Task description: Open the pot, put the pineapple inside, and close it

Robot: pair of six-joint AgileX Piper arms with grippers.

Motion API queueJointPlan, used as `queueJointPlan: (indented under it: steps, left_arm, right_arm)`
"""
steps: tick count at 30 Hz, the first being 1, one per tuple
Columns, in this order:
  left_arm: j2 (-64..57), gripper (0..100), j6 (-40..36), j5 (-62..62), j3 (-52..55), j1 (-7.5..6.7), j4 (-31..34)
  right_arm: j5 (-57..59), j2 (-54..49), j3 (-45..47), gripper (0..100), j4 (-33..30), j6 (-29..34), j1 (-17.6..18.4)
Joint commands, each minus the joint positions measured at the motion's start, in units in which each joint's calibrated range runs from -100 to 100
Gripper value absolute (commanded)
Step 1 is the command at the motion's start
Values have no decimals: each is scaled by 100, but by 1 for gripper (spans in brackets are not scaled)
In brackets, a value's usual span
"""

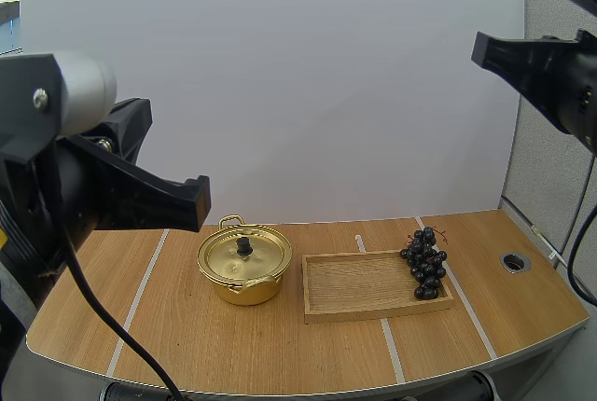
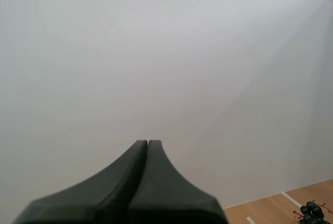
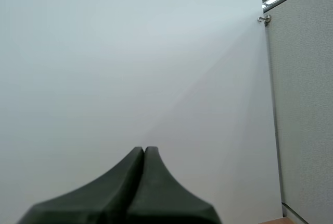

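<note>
A golden pot (image 1: 243,265) stands on the wooden table left of centre, its lid (image 1: 244,254) on, with a black knob in the middle. A bunch of dark grapes (image 1: 424,262) lies on the right end of a wooden tray (image 1: 373,286). No pineapple is in sight. My left gripper (image 2: 147,142) is raised high over the table's left side, fingers together as one dark wedge, holding nothing. My right gripper (image 3: 144,149) is raised high at the right, also shut on nothing. The grapes (image 2: 310,211) show past the left fingers.
The tray lies just right of the pot. A round grommet hole (image 1: 514,261) sits near the table's right edge. White lines run across the tabletop. A grey partition stands at the right.
</note>
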Motion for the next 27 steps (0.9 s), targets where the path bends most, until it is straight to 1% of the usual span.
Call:
queueJointPlan:
  steps: [1,4,8,12,15,18,20,23,25,27]
  left_arm:
    - [-37,0,-57,-167,48,8,-221]
    - [-37,0,-57,-523,215,8,-256]
    - [-37,0,-57,-1331,718,8,-256]
    - [-37,0,-57,-2588,1446,8,-256]
    - [-37,0,-57,-3404,2019,8,-256]
    - [-37,0,-57,-3696,2399,8,-256]
    - [-37,0,-57,-3712,2623,8,-256]
    - [-37,0,-57,-3736,2953,8,-256]
    - [-37,0,-57,-3974,3227,8,-256]
    - [-37,0,-57,-4240,3491,8,-256]
  right_arm:
    - [-694,-460,474,0,723,-453,-88]
    - [-1234,-591,971,0,697,-453,-88]
    - [-1916,-633,1695,0,697,-453,-88]
    - [-2495,-633,2344,0,559,-453,-102]
    - [-3024,-633,2773,0,493,-453,-233]
    - [-3454,-633,3083,0,542,-433,-460]
    - [-3755,-633,3283,0,601,-433,-545]
    - [-4066,-633,3617,0,601,-433,-556]
    - [-4173,-633,3858,0,601,-433,-556]
    - [-4337,-633,4285,0,601,-433,-556]
